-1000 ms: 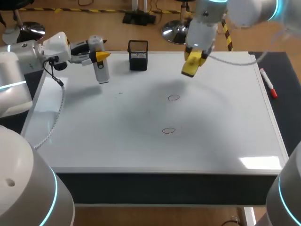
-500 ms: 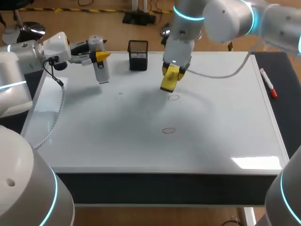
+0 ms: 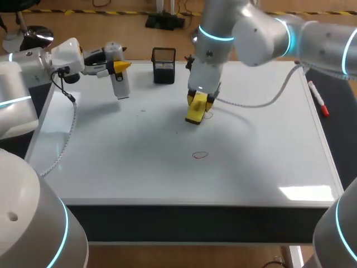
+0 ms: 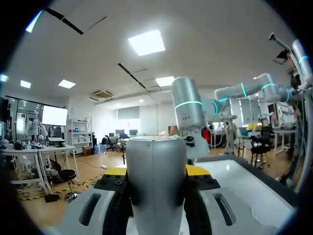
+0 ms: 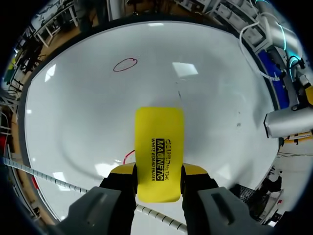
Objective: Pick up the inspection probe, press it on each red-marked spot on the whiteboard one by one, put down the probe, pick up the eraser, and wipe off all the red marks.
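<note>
Whiteboard: large white rectangular whiteboard (image 3: 139, 167) lying flat and covering most of the tabletop.
Right arm: big silver arm with a cyan ring (image 3: 262, 33) coming in from the right and reaching past the middle of the board.
Left arm: silver-white arm (image 3: 33, 67) staying over the far left corner of the board.
Left gripper (image 4: 156, 171): clamping the probe from both sides with its yellow tips, jaws standing about a probe-width apart.
Right gripper (image 5: 159, 170): pinching the upper end of the eraser between both yellow tips, jaws spread moderately.
Probe: pale grey cylindrical inspection probe with a rounded end (image 3: 118, 75) hanging from the left gripper, raised off the board.
Holder: small black mesh box (image 3: 164, 66) standing at the far edge of the board, between the two grippers.
Eraser: yellow rectangular whiteboard eraser (image 3: 195, 110) pointing down at the far red mark; contact with the board not resolvable.
Marker: white pen with a red cap (image 3: 318, 99) lying just beside the board's right rim.
Near mark: thin red oval (image 3: 200, 154) sitting uncovered, well ahead of the eraser in the right wrist view (image 5: 125, 64).
Far mark: red stroke (image 5: 128, 156) showing just beside the eraser, mostly hidden by it.
</note>
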You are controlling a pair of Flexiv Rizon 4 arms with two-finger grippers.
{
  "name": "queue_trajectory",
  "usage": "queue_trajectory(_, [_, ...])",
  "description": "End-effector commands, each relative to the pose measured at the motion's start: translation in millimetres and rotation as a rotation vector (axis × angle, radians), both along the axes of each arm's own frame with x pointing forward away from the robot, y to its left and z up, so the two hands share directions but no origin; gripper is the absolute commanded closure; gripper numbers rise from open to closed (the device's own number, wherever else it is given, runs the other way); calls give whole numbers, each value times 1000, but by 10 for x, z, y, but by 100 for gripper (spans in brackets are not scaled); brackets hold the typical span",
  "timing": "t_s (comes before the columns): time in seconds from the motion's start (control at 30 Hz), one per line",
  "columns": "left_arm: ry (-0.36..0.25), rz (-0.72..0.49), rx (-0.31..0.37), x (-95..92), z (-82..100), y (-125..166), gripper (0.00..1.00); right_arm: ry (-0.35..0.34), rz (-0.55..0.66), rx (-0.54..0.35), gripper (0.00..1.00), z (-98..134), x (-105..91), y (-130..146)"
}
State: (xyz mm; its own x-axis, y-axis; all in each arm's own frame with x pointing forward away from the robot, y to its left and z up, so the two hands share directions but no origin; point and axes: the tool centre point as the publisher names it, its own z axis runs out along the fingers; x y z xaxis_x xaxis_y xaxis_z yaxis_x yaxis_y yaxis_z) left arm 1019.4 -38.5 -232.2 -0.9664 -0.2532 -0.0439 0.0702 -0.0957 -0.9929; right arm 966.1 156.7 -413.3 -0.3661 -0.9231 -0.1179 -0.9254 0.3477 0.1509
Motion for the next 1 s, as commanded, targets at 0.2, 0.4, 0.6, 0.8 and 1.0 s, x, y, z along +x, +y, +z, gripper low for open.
queue_trajectory(0.2, [-4, 4, -2, -10, 0, -7, 100, 33, 4, -50, 100, -159, 6, -101])
queue_trajectory(0.4, [-4, 4, -2, -10, 0, -7, 100, 53, -3, -55, 100, -262, -10, -169])
queue_trajectory(0.6, [-4, 4, -2, -10, 0, -7, 100, 62, -14, -64, 100, -308, 4, -251])
queue_trajectory(0.8, [-4, 4, -2, -10, 0, -7, 100, 68, -31, -77, 100, -326, 27, -378])
queue_trajectory(1.0, [-4, 4, -2, -10, 0, -7, 100, 73, -54, -98, 100, -336, 21, -572])
